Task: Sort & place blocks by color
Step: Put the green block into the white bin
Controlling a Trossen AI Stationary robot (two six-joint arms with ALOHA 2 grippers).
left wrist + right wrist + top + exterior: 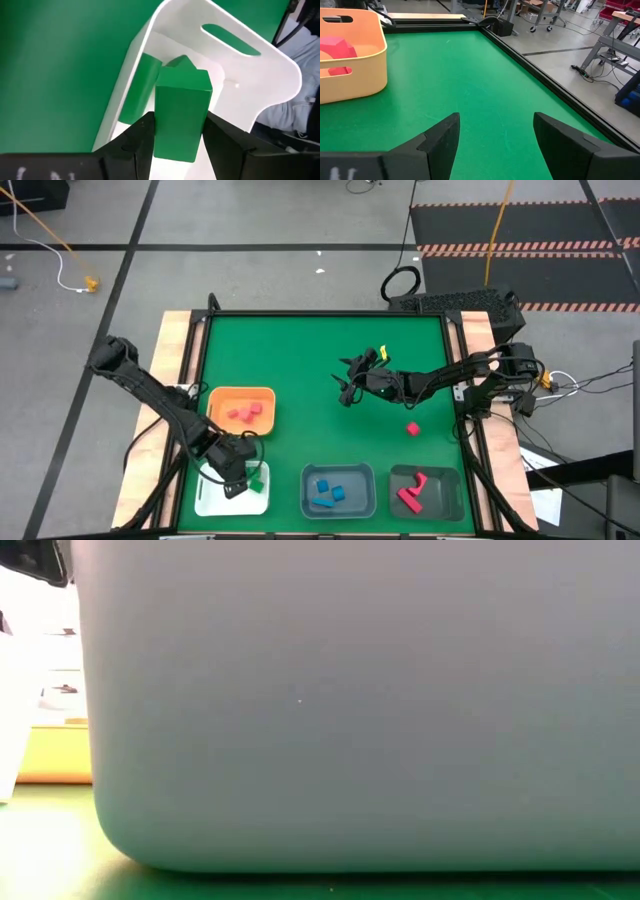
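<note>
Green block (pixel 181 117), a smooth matte bar with sharp square edges, stood clamped between the left gripper's (pixel 177 142) two dark fingers (pixel 142 140), which pressed its two side faces. The gripper (pixel 232 470) hung over the white tray (pixel 205 498) at the near left corner of the table. Under the held bar lay two more green pieces (pixel 141 90) on the tray floor, one a flat bar along the tray's wall, the other showing only a peaked top behind the held block. The tray was glossy plastic with rounded corners and a slotted handle cut into one end wall.

Right gripper (pixel 348 385) hovered over bare green mat near the table's middle, fingers (pixel 442 137) spread wide with nothing between them.

Orange tray (pixel 243 394) sat just behind the white one and held pink-red blocks (pixel 249 413). Grey-blue tray (pixel 338 470) at near centre held blue blocks (pixel 326 491). Dark grey tray (pixel 452 480) at near right held red bars (pixel 414 492). One red cube (pixel 412 428) lay loose on the mat, apart from the trays and short of the right gripper.

Table (pixel 300 350) had a green felt-like top, raised dark rim, wooden side strips. The far half of the mat was open.

Low view was filled by a pale grey tray wall (pixel 360 700).
</note>
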